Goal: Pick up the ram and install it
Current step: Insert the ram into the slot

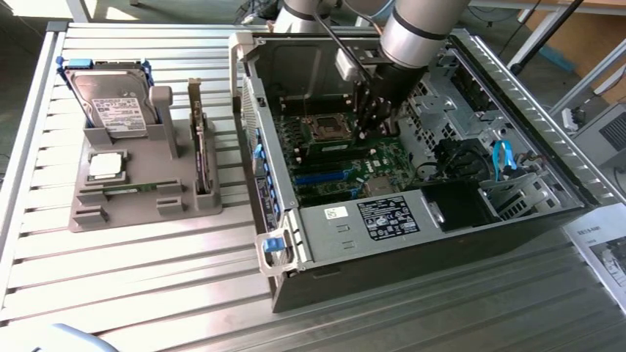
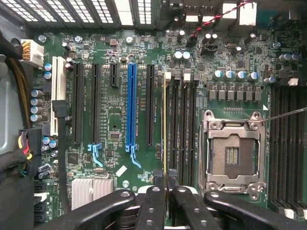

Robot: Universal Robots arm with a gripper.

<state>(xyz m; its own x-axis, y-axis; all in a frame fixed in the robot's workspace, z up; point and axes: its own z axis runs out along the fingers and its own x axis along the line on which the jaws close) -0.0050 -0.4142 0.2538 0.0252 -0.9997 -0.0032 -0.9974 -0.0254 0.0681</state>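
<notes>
Gripper point(image 2: 165, 181) was clamped on the ram point(image 2: 165, 124), 1 finger point(image 2: 152, 203) on each side, stick seen edge-on as a thin pale line. Ram hung over the motherboard point(image 2: 115, 120), lined along the bank of black memory slots point(image 2: 184, 124), just beside the empty CPU socket point(image 2: 232, 148). In the exterior view the arm reached down inside the open computer case point(image 1: 470, 242). Step in hand, by my read: insertion, pickup done. Couldn't tell if the ram touched a slot. Seating looked to call for edge and slot aligned, then a straight press.

The thin ram point(image 2: 165, 124) stands edge-on along a memory slot point(image 2: 175, 124).
</notes>
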